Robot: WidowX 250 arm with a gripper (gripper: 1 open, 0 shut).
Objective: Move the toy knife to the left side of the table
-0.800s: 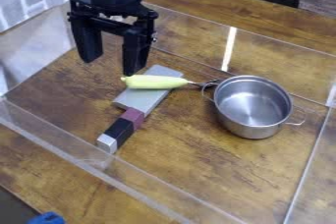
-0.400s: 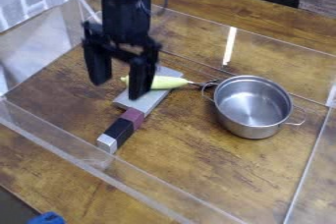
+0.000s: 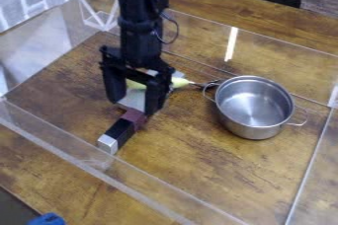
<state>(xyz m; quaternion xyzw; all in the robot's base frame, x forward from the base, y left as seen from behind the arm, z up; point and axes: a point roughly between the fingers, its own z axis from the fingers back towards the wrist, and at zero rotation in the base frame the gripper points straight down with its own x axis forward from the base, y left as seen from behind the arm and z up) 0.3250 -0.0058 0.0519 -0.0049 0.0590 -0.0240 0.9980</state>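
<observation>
Knife (image 3: pixel 128 118) lies mid-table, handle toward 7 o'clock; the gripper (image 3: pixel 136 94) straddles its blade, fingers wide, holding nothing. Reach step; closing comes next.

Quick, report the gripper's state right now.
Gripper: open, holding nothing, fingers straddling the toy knife.

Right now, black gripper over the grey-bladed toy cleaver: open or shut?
Open. The black gripper has its fingers spread apart, straddling the grey-bladed toy cleaver, not closed on it.
</observation>
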